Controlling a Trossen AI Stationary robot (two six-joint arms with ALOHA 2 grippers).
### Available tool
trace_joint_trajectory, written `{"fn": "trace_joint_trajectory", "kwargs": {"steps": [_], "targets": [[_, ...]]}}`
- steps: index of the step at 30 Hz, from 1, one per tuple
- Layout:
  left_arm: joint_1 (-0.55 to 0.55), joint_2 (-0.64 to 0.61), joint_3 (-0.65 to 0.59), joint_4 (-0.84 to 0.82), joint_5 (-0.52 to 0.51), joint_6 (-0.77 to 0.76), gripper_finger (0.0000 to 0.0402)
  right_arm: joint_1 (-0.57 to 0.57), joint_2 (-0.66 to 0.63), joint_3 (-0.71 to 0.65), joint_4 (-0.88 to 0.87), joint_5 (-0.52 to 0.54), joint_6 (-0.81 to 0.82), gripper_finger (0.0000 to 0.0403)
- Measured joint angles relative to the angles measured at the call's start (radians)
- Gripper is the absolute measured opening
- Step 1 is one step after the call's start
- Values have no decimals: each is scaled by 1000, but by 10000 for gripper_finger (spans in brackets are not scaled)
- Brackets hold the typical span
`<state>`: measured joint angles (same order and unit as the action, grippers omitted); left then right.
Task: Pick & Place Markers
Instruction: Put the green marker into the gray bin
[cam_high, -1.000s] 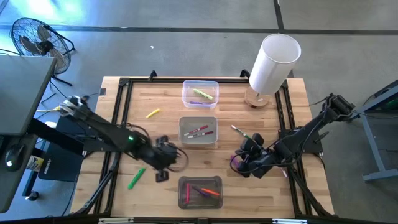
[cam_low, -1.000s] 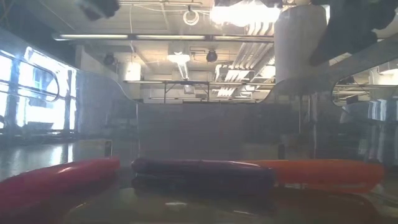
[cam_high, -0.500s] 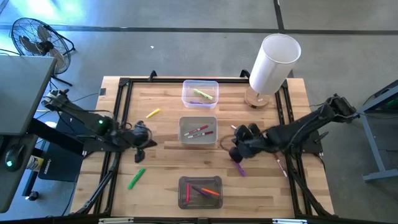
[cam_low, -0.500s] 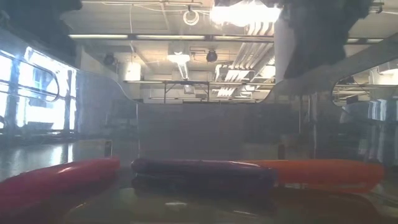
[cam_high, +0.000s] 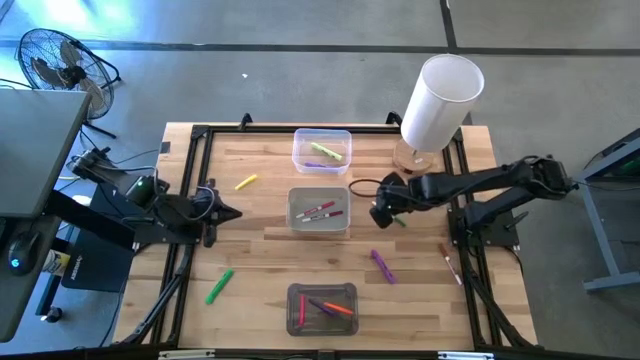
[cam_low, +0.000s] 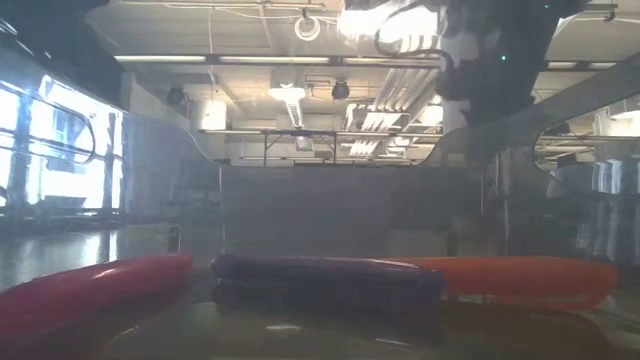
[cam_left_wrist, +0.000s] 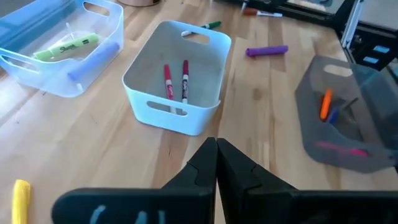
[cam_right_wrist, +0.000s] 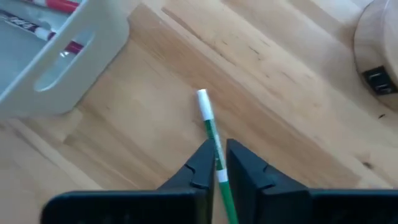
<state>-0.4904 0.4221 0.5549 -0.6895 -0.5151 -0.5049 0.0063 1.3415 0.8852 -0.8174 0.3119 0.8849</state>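
Note:
My right gripper (cam_high: 383, 209) hovers right of the middle bin, over a thin green, white-bodied marker (cam_right_wrist: 208, 122) that lies flat on the wood. In the right wrist view (cam_right_wrist: 219, 155) its fingers stand a narrow gap apart on either side of that marker; whether they touch it I cannot tell. My left gripper (cam_high: 224, 213) waits shut near the table's left rail (cam_left_wrist: 216, 145). Loose on the table lie a purple marker (cam_high: 382, 265), a green marker (cam_high: 220, 286) and a yellow marker (cam_high: 245, 182). The near bin (cam_high: 322, 308) holds orange, pink and purple markers (cam_low: 325, 270).
The middle bin (cam_high: 319, 210) holds two red markers; the far bin (cam_high: 322, 150) holds a green highlighter. A big white cylinder (cam_high: 440, 100) stands on a wooden base at the far right. Another thin marker (cam_high: 450, 262) lies by the right rail. Black rails frame the table.
My right gripper has moved from beside the purple marker toward the far edge and now stands over the thin green marker; the purple marker stays on the table. My left gripper has drawn back from near the near bin toward the table's left and far side.

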Motion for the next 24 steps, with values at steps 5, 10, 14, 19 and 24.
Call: {"fn": "trace_joint_trajectory", "kwargs": {"steps": [5,10,14,19,24], "targets": [[0,-10,0,-30,1,3,0,-9,2,0,-1,3,-59,85],[0,-5,0,-47,15,3,0,-9,48,0,-1,-9,-120,129],[0,-5,0,-47,17,3,0,-9,127,0,-4,-49,-161,143],[0,-5,0,-47,30,3,0,-23,213,0,-17,-91,-175,145],[0,-5,0,-47,43,8,0,-71,288,0,-21,-164,-218,145]]}}
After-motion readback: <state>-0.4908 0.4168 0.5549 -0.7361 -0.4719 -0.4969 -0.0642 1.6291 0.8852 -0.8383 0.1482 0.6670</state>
